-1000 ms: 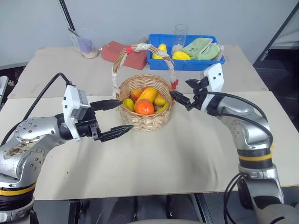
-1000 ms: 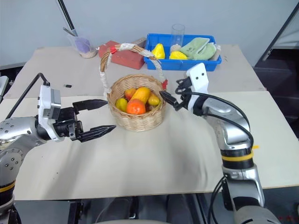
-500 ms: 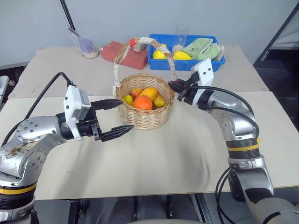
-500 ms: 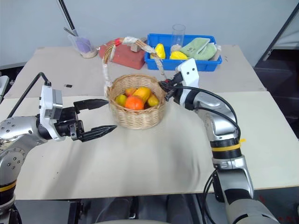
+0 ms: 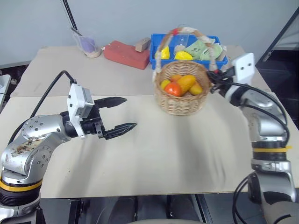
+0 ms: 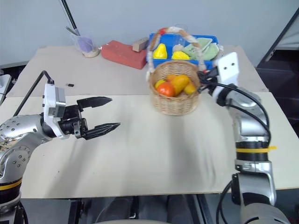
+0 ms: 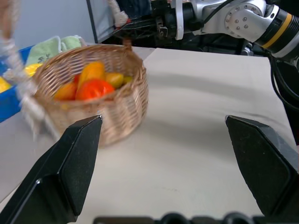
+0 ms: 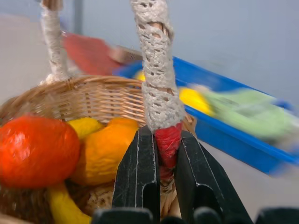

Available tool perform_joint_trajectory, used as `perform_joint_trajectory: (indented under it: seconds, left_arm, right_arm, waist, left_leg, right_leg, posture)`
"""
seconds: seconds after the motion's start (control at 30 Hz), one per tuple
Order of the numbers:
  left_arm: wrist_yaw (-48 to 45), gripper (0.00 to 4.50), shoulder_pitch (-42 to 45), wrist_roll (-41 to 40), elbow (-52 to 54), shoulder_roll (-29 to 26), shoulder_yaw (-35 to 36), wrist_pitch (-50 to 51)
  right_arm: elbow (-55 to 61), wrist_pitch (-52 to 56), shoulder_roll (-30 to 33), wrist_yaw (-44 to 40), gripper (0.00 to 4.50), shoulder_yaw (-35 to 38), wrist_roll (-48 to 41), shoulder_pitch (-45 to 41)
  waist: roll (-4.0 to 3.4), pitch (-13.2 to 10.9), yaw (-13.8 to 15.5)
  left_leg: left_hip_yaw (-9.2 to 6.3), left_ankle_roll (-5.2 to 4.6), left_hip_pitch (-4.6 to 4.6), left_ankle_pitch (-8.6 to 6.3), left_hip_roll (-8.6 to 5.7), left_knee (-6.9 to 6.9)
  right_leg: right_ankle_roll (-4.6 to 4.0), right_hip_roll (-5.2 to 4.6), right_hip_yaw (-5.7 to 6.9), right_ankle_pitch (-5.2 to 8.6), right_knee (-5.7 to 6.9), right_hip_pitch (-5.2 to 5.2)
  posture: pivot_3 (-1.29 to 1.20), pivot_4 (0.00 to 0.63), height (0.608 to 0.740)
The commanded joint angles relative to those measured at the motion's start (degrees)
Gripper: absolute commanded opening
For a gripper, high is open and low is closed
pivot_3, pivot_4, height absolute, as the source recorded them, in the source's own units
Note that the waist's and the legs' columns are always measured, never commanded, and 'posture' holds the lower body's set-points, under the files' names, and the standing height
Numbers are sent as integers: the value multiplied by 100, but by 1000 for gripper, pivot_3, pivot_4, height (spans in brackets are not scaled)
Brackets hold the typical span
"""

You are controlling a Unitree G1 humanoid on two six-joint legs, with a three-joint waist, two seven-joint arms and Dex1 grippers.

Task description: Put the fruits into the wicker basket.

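My right end effector point(image 8: 159, 186) has clamped the wicker basket point(image 5: 181, 95) handle and dragged it toward the desk's far right edge; several fruits sit inside. Left end effector point(image 5: 119, 114) gapes wide, empty.

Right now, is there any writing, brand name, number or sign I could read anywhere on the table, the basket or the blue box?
None: no readable text on the basket, the blue box, the red block or the table.
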State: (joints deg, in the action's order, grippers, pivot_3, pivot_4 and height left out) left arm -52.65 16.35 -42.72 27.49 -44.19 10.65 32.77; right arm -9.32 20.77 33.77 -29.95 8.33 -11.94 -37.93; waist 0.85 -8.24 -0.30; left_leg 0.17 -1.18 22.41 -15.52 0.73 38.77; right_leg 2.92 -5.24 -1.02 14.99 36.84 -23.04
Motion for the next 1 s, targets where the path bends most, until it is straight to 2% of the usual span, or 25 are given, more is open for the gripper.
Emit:
perform_joint_trajectory:
  seconds: [0.03, 0.2, 0.23, 0.37, 0.5, 0.63, 0.73, 1.0]
  left_arm:
    - [-13, 4500, 180, 59, -47, 9, 9, -151]
    - [-57, 4500, 282, 140, -154, 32, -34, -209]
    - [-51, 4500, 281, 161, -166, 26, -20, -211]
    - [41, 4500, 171, 301, -209, -18, 91, -233]
    - [231, 4500, -172, 635, -298, -147, 292, -307]
    - [538, 4500, -843, 1178, -434, -543, 613, -138]
    - [861, 4500, -1627, 1675, -669, -715, 1165, -108]
    - [454, 4500, -2653, 1963, -1075, -940, 2043, -477]
  right_arm:
    - [-133, -157, 207, 24, 89, 362, -40, 47]
    - [-202, -126, 111, 194, 89, 496, -107, 94]
    - [-156, -73, 90, 199, 1147, 548, -177, 102]
    - [102, 139, 174, 60, 2571, 627, -337, 191]
    - [570, 452, 543, -334, 3879, 689, -516, 528]
    - [960, 677, 1170, -845, 3879, 974, -739, 1074]
    - [1119, 696, 1818, -1761, 3879, 1103, -942, 1662]
    - [1188, 640, 2561, -3117, 3879, 610, -1033, 2179]
  waist:
    - [0, 0, -16]
    - [0, 0, -62]
    - [0, 0, -57]
    - [0, 0, -40]
    - [0, 0, -20]
    - [-1, 0, -27]
    - [-1, 0, -35]
    - [-1, 0, -33]
  left_leg:
    - [0, 0, 0, 0, 0, 0]
    - [3, -1, -3, 0, 3, 0]
    - [3, -1, -3, 0, 3, -1]
    - [3, -1, -1, 0, 1, -1]
    - [2, -2, 0, -1, 2, -1]
    - [2, -5, 0, -3, 3, -4]
    - [3, -6, -3, -3, 5, -3]
    - [8, -10, -15, -7, 15, -7]
  right_leg:
    - [0, 0, 0, 0, 0, 0]
    - [0, 3, -8, 0, 0, 1]
    - [0, 3, -8, 0, 1, 1]
    - [0, 0, -8, 0, -2, 1]
    - [0, -2, -7, 0, -5, 3]
    - [0, 0, -7, 0, -7, 1]
    - [0, 0, -7, 0, -11, 2]
    - [-4, -3, -9, 3, -28, 4]
  posture:
    - [0, 150, 740]
    - [0, 150, 740]
    - [0, 150, 740]
    - [0, 150, 740]
    - [0, 150, 740]
    - [0, 150, 740]
    - [0, 150, 740]
    - [0, 150, 740]
